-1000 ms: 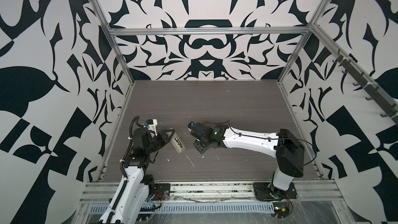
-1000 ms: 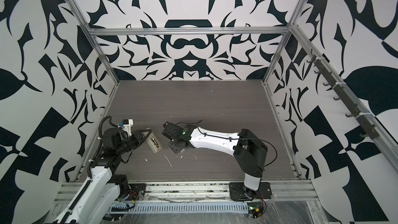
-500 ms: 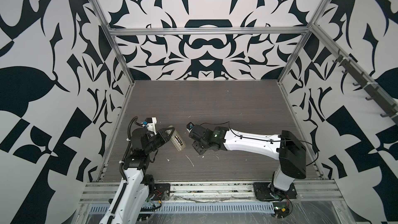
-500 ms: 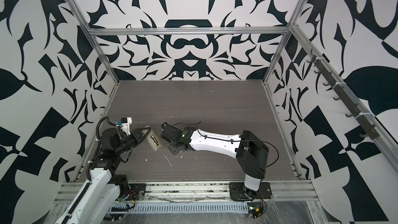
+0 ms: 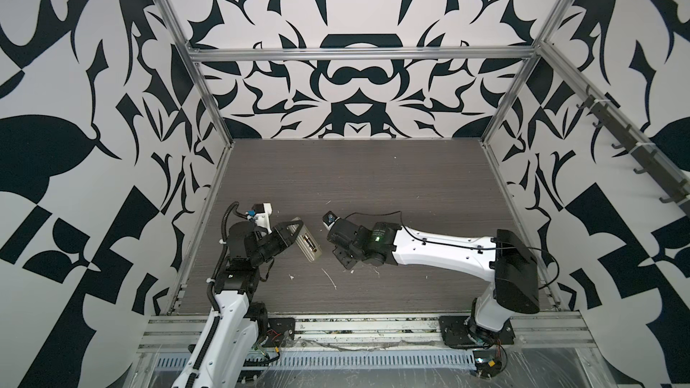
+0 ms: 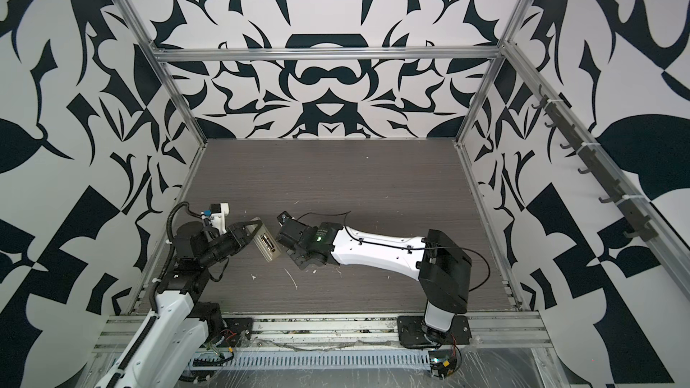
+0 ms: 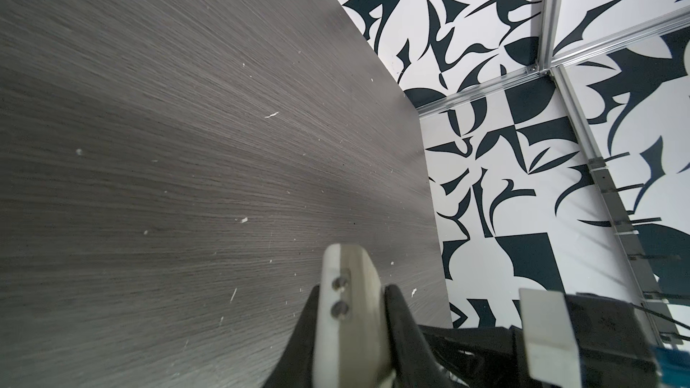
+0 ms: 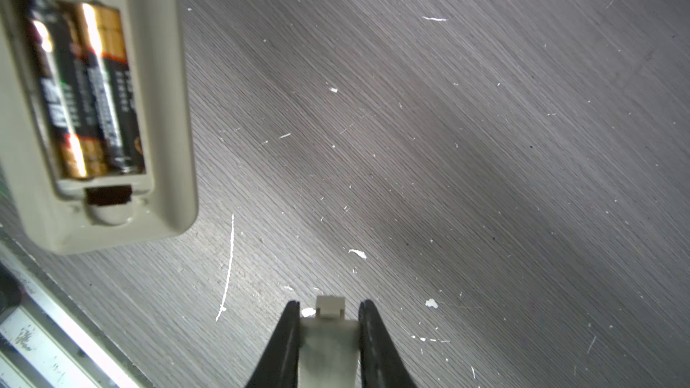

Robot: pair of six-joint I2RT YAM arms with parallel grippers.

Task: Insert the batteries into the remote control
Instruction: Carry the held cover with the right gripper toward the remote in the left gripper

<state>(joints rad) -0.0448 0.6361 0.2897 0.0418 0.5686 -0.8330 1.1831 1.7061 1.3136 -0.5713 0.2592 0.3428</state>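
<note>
Grey wood-grain surface (image 5: 373, 181), scuffed with white flecks; black-and-white patterned walls (image 5: 354, 80) all round. Left pincer (image 7: 351, 293) pinching the remote control (image 5: 308, 245), held tilted toward the front-left of the surface, battery recess facing up. Both batteries (image 8: 86, 87) lie side by side in the open recess. Right pincer (image 8: 329, 309), near the remote control, clamped on a small pale cover piece (image 8: 328, 337).

My top cams look down from high on whole desk (image 5: 373, 188); wrist cams close-up, right one also sees remote control (image 8: 168, 106).
</note>
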